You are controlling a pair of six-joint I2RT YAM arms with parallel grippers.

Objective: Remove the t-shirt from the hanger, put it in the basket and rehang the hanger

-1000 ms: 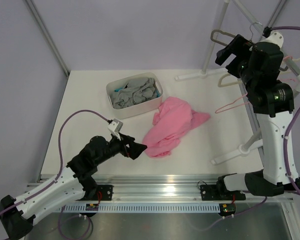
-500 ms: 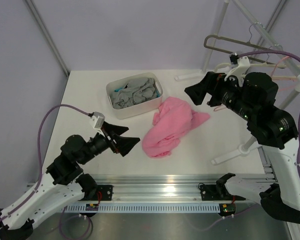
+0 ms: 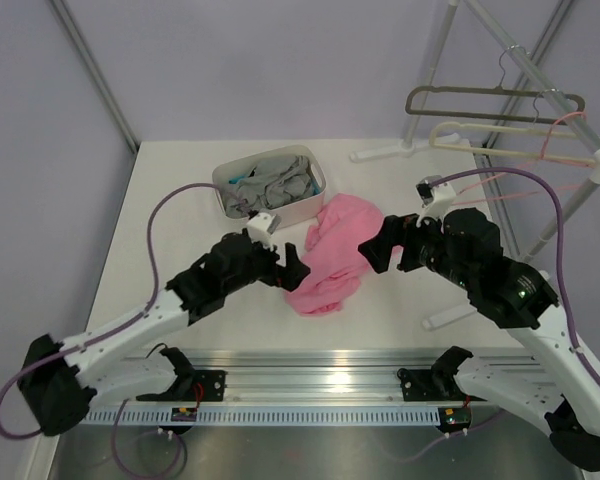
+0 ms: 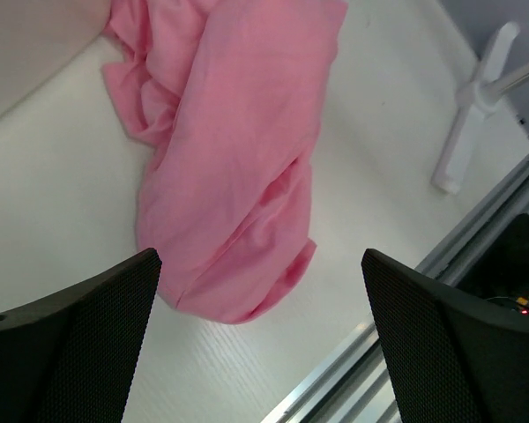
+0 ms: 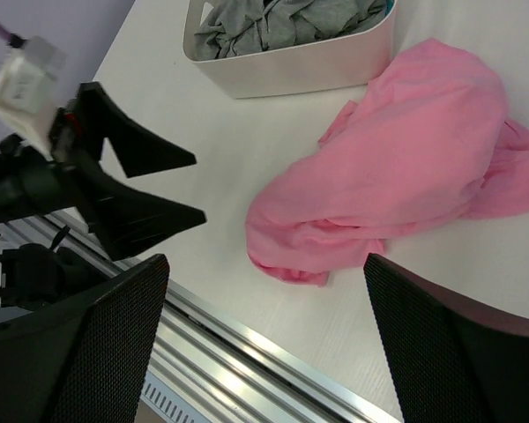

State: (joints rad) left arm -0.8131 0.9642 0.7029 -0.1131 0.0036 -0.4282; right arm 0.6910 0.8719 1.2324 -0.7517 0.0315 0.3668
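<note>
Probably a robotics lab bench: white table [image 3: 170, 200], aluminium mounting rail [image 3: 320, 385], plain lilac walls [image 3: 260, 70], clothes rack [image 3: 427, 80].

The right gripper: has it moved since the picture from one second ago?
Yes. The right gripper has come down and away from the hanger at the back, and is now high above the table, beside the t-shirt.

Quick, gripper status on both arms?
Left gripper: open, holding nothing.
Right gripper: open, holding nothing.
</note>
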